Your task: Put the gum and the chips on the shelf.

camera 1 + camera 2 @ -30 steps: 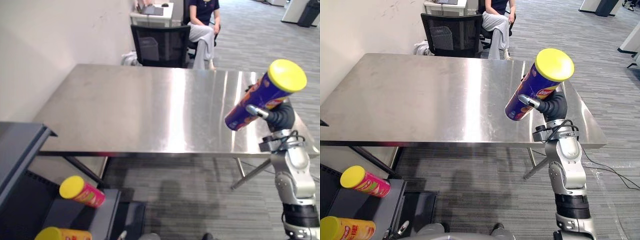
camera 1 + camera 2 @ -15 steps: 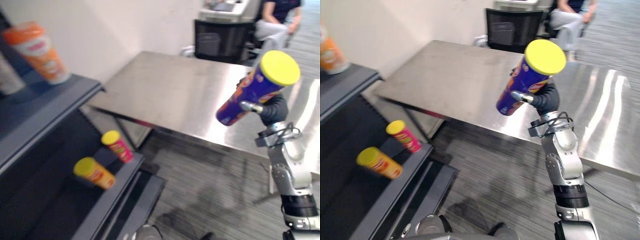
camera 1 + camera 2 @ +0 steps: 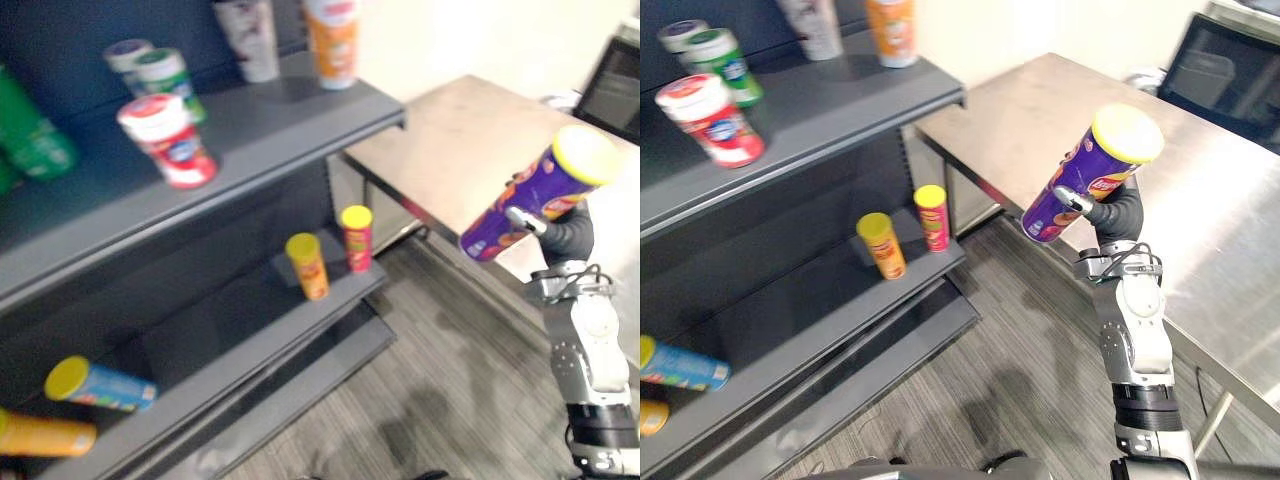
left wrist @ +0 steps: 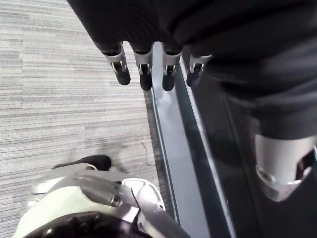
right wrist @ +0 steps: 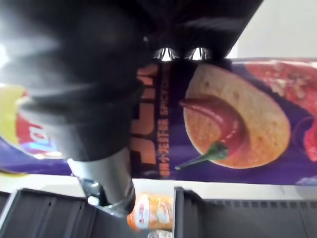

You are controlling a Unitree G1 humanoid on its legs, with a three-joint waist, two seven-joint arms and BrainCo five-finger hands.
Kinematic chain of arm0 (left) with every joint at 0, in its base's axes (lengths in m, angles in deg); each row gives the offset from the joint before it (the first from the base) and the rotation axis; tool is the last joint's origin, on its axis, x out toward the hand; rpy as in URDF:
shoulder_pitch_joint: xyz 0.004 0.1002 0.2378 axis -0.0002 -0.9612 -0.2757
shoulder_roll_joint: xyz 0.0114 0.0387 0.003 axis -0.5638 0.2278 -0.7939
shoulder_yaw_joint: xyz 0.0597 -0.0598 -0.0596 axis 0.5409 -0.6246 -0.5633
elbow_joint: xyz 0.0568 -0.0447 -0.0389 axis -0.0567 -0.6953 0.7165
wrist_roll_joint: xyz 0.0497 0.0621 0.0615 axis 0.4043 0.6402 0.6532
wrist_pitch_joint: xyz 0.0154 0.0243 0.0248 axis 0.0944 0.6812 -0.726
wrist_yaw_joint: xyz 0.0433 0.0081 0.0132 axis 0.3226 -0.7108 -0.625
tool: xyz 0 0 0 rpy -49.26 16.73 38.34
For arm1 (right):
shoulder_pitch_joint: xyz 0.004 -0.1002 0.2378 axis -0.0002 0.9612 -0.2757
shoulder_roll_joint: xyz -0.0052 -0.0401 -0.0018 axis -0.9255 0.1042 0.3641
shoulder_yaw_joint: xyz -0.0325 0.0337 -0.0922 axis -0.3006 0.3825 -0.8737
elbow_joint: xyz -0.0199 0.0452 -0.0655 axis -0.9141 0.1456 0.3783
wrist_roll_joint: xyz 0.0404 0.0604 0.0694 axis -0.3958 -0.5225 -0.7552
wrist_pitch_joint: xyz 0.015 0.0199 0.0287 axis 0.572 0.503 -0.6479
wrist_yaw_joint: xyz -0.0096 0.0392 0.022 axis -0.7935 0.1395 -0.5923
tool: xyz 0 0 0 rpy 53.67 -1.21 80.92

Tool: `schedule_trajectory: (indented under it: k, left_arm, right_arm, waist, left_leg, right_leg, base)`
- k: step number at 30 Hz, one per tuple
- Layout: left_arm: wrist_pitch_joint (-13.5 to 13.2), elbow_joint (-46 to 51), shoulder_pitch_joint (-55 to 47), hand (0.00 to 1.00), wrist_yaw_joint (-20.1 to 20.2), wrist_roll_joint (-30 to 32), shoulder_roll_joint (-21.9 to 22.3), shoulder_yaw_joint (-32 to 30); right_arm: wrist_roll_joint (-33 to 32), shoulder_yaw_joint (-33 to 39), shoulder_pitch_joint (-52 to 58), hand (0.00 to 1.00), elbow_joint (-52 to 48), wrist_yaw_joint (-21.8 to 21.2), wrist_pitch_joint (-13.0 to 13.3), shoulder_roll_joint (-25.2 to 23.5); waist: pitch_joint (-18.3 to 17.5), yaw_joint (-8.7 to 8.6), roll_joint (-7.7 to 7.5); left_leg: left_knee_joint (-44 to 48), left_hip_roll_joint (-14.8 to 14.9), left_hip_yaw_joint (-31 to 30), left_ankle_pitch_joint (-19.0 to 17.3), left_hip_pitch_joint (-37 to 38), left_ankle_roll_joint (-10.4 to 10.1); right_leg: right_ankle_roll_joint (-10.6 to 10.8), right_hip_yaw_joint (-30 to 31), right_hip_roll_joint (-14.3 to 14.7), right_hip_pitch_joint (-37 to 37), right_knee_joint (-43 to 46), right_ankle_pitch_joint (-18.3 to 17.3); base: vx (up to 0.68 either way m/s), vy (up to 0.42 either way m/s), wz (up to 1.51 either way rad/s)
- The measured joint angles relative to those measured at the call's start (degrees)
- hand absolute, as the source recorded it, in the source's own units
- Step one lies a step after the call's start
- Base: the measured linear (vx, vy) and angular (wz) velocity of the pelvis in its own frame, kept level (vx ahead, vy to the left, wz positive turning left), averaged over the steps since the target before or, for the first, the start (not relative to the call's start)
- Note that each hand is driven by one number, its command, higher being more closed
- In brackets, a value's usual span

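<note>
A purple chips can (image 3: pixel 1089 177) with a yellow lid is tilted in the air, my right hand (image 3: pixel 1118 213) shut round its lower half. It hangs between the steel table (image 3: pixel 1040 130) and the dark grey shelf (image 3: pixel 850 115). In the right wrist view my thumb (image 5: pixel 101 173) and fingers wrap the purple can (image 5: pixel 233 129). On the shelf's upper board stand a red-and-white canister (image 3: pixel 710 118) and a green one (image 3: pixel 726 66). My left hand (image 4: pixel 144 74) hangs low with straight fingers beside the shelf's bottom edge, holding nothing.
An orange can (image 3: pixel 881 244) and a red can (image 3: pixel 932 216), both yellow-lidded, stand on the middle board. A blue can (image 3: pixel 680 366) stands lower left. An orange tub (image 3: pixel 892 30) and a white cup (image 3: pixel 810 20) stand on top. A black chair (image 3: pixel 1240 80) is behind the table.
The camera has swung left from the table to the shelf, which now takes up the left half. My right hand still holds the chips can at about the same height.
</note>
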Motion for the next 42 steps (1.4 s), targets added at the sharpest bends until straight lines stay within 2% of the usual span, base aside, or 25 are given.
schedule_trajectory:
  k: [3,9,13,16,20,23,26,27,28,29,30,31,33,34,35,36,37,38,39,42]
  left_arm:
    - [0.0,0.2,0.1,0.00,0.9,0.0,-0.6,0.7]
    - [0.0,0.6,0.4,0.00,1.0,-0.3,-1.5,0.6]
    - [-0.1,0.5,0.7,0.00,1.2,-0.7,-1.2,0.7]
    - [-0.9,0.6,0.9,0.00,1.5,-0.9,-0.7,0.6]
    - [-0.9,0.7,1.0,0.00,1.6,-0.9,-0.5,0.5]
    - [-0.7,1.3,0.9,0.00,1.3,-1.3,-0.3,0.5]
    - [0.5,2.9,0.9,0.00,1.0,-1.3,-0.2,-0.1]
    - [0.8,4.4,1.0,0.00,0.9,-1.2,-0.2,-0.7]
    - [1.3,5.9,1.4,0.00,0.8,-1.2,-0.3,-0.7]
    - [1.3,6.3,1.7,0.00,0.8,-1.2,-0.3,-0.7]
    - [1.5,6.4,2.5,0.00,0.5,-1.3,-0.3,-0.8]
    - [1.7,6.7,2.5,0.00,0.2,-1.3,-0.3,-0.7]
    - [2.4,6.7,2.5,0.00,-0.5,-1.2,-0.2,-0.7]
    - [3.1,6.7,2.6,0.00,-0.6,-1.2,-0.2,-0.5]
    - [3.9,6.8,2.9,0.00,-0.9,-1.2,-0.3,-0.5]
    - [4.2,6.8,3.0,0.00,-1.2,-1.2,-0.3,-0.5]
    - [4.5,6.8,3.1,0.00,-1.4,-1.2,-0.5,-0.5]
    - [5.3,7.1,3.0,0.00,-1.7,-1.3,-0.9,-0.6]
    - [5.6,7.2,3.0,0.00,-1.8,-1.3,-0.8,-1.0]
    - [6.1,7.3,2.9,0.00,-1.4,-1.2,0.3,-1.3]
  right_arm:
    - [1.8,-0.4,-0.1,1.00,0.1,-0.1,0.0,-1.0]
    - [2.0,-0.4,-0.1,1.00,-0.2,-1.3,0.2,-1.1]
    - [2.0,-0.4,-0.1,1.00,-2.1,-2.6,0.3,-1.0]
    - [2.0,-0.4,-0.1,1.00,-2.6,-3.9,1.1,-0.9]
    - [2.1,-1.9,-1.2,1.00,-2.6,-5.1,1.1,-0.9]
    - [2.1,-3.7,-1.2,1.00,-2.6,-6.1,0.9,-0.9]
    - [2.2,-5.8,-1.1,1.00,-2.7,-7.6,0.9,-1.1]
    - [2.6,-6.8,-1.0,1.00,-3.0,-7.4,1.0,-1.4]
    - [2.8,-7.3,-0.7,1.00,-3.0,-7.5,1.0,-1.8]
    - [3.1,-7.5,-0.6,1.00,-3.0,-7.5,1.0,-1.8]
    - [3.4,-7.5,-0.3,1.00,-3.0,-7.5,1.0,-1.9]
    - [3.5,-7.6,-0.3,1.00,-3.0,-7.5,1.1,-1.9]
    - [3.5,-7.9,-0.3,1.00,-3.0,-7.5,1.4,-1.8]
    - [3.5,-7.9,-0.1,1.00,-3.0,-7.6,1.4,-1.9]
    - [3.4,-8.0,0.6,1.00,-3.0,-7.6,1.4,-1.9]
    - [3.4,-8.0,1.0,1.00,-2.9,-7.8,1.4,-2.0]
    - [3.3,-8.0,1.4,1.00,-2.8,-8.2,1.6,-2.2]
    - [3.2,-8.1,1.9,1.00,-2.8,-9.5,2.3,-2.8]
    - [3.2,-9.2,1.7,1.00,-3.2,-10.2,3.0,-3.1]
    - [3.2,-10.8,1.7,1.00,-3.3,-11.0,2.7,-3.6]
  waist:
    - [0.1,1.19,-0.62]
    - [0.5,1.14,-1.90]
    - [1.2,1.82,-1.28]
    - [1.6,1.91,-0.74]
    - [2.5,2.37,-1.09]
    - [2.8,2.52,-1.05]
    - [3.3,2.33,-0.35]
    - [3.5,1.93,-0.23]
    - [3.7,1.81,-0.09]
    - [3.9,1.72,-0.15]
    - [4.0,1.76,-0.03]
    - [4.0,1.75,-0.18]
    - [4.2,1.78,-0.69]
    - [4.2,1.80,-0.89]
    - [4.7,1.83,-0.40]
    - [4.8,1.83,-0.47]
    - [4.8,1.80,-0.54]
    - [4.8,1.88,-0.51]
    - [4.8,2.25,-0.49]
    - [4.9,2.22,-0.36]
  left_leg:
    - [-0.2,-0.5,0.2,-1.5,-0.1,-1.7]
    - [0.3,-0.9,0.7,-4.6,-1.9,-2.2]
    - [4.4,0.5,0.9,-8.0,-3.7,-2.5]
    - [6.7,1.3,0.3,-8.4,-5.8,-2.3]
    - [9.1,1.9,-0.6,-8.6,-7.7,-2.0]
    - [10.7,1.8,-2.1,-9.5,-8.1,-1.1]
    - [11.9,2.1,-4.6,-10.8,-8.4,0.3]
    - [12.8,2.2,-6.5,-11.4,-9.1,1.0]
    - [14.0,1.9,-8.8,-12.0,-10.1,1.9]
    - [14.2,1.7,-9.9,-12.3,-10.3,2.4]
    - [14.3,0.9,-12.5,-12.6,-10.6,3.2]
    - [14.2,-0.4,-14.5,-12.5,-10.6,3.0]
    - [15.0,-2.1,-16.9,-12.7,-11.0,3.1]
    - [15.9,-2.6,-18.4,-13.1,-11.3,3.0]
    - [18.2,-2.6,-20.9,-13.9,-12.2,2.5]
    - [19.0,-2.6,-21.8,-14.1,-12.6,2.1]
    - [19.8,-2.5,-22.6,-14.3,-12.9,1.8]
    - [21.5,-1.7,-23.9,-14.7,-13.5,1.2]
    - [22.5,-0.7,-24.3,-14.7,-14.1,0.4]
    - [21.2,0.9,-25.5,-13.9,-13.4,-1.2]
  right_leg:
    - [0.2,3.8,-0.5,-1.4,0.5,1.7]
    - [1.1,7.4,-0.5,-4.2,0.1,2.2]
    - [1.3,10.0,0.9,-4.2,-2.2,2.3]
    - [1.4,10.0,1.8,-4.5,-3.8,2.3]
    - [1.8,10.0,1.4,-5.2,-3.3,2.7]
    - [2.3,11.3,0.0,-5.2,-1.1,4.9]
    - [0.2,17.8,-1.7,-7.9,4.8,11.9]
    - [-1.2,22.4,-1.8,-9.5,7.4,14.1]
    - [-1.7,28.5,-0.8,-11.8,11.6,13.1]
    - [-1.5,31.9,0.4,-12.6,13.5,11.0]
    - [0.1,37.4,3.4,-13.1,15.3,5.2]
    - [1.1,40.9,6.1,-13.0,13.6,1.9]
    - [2.1,44.7,8.7,-13.1,7.4,0.0]
    - [2.3,46.3,9.8,-13.1,4.4,0.1]
    - [3.0,48.3,11.1,-13.2,1.2,0.6]
    - [3.8,48.8,11.3,-13.2,0.3,1.1]
    - [4.0,49.4,11.5,-13.0,-0.1,1.0]
    - [5.5,49.8,12.5,-11.5,-1.3,-0.1]
    - [6.0,48.9,13.6,-10.2,-2.6,-0.6]
    - [5.3,46.7,15.1,-8.6,-3.5,-1.1]
  base:
    - [-0.07,0.113,0.09]
    - [-0.08,0.057,-0.05]
    - [-0.10,-0.002,-0.10]
    - [-0.05,0.007,0.08]
    - [-0.02,0.031,0.11]
    - [0.00,0.098,0.23]
    - [-0.01,0.203,0.35]
    - [0.04,0.133,0.72]
    - [0.05,0.098,0.83]
    - [0.07,0.038,0.99]
    - [0.07,0.018,1.10]
    - [0.08,0.019,1.09]
    - [0.09,-0.009,0.96]
    - [0.13,-0.077,1.20]
    - [0.11,-0.092,0.98]
    - [0.11,-0.113,0.86]
    - [0.11,-0.142,0.61]
    - [0.13,-0.190,0.45]
    - [0.12,-0.192,0.26]
    - [0.02,-0.176,0.14]
